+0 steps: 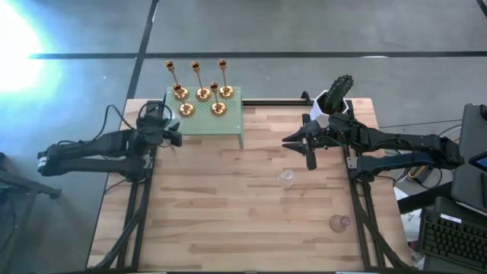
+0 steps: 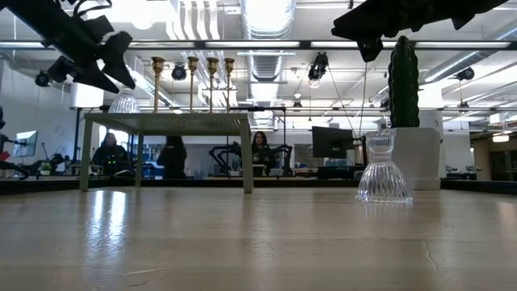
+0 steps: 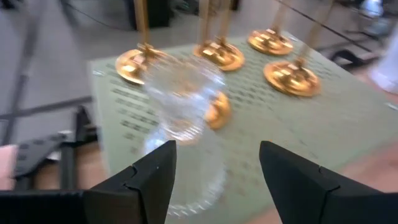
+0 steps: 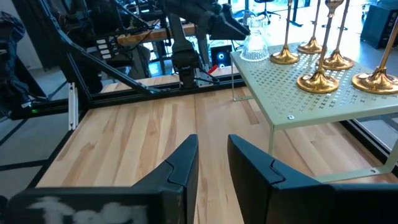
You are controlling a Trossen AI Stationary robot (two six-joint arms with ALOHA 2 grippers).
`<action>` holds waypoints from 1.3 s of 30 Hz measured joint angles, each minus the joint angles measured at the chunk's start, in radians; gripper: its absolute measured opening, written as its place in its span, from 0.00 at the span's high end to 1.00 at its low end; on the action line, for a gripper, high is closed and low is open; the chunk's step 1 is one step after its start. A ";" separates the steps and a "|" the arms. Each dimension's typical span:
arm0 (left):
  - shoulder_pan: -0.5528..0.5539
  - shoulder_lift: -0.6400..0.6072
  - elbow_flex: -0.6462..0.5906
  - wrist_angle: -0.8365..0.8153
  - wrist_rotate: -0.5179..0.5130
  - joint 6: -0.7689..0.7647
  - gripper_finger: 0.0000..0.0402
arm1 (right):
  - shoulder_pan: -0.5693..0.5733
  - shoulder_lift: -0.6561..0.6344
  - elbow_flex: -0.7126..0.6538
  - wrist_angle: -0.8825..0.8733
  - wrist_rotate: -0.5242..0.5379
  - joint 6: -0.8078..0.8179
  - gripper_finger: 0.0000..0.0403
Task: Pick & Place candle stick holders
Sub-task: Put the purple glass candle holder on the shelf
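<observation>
Two fingers of the left gripper (image 3: 214,180) stand spread, with a clear glass holder (image 3: 183,109) between and just ahead of them; the glass rests on the corner of the green rack (image 1: 228,122) and the fingers do not seem to press it. I judge it is set there, near the edge, because this corner is the free place the arm can reach without knocking the stems. Five gold candlesticks (image 1: 202,93) stand upright close behind it on the same rack, so pulling back should go straight away from them.

The right gripper (image 1: 307,142) hovers over the middle of the table with its fingers near together and nothing between them. Two more glass holders wait on the wood: a clear one (image 1: 286,178) just in front of it and a pinkish one (image 1: 339,222) further toward the table's front right. A cactus pot (image 1: 335,100) stands behind the right arm, out of the way
</observation>
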 joint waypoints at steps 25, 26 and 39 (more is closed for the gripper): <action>-0.098 -0.038 -0.109 0.536 1.013 0.053 0.42 | 0.000 0.000 0.000 0.000 0.000 0.000 0.77; -0.112 -0.032 -0.133 0.609 1.038 0.060 0.42 | 0.000 0.000 0.000 0.000 0.000 0.000 0.78; -0.171 0.029 -0.199 0.803 1.060 0.203 0.42 | 0.000 -0.011 0.071 -0.068 -0.001 0.026 0.83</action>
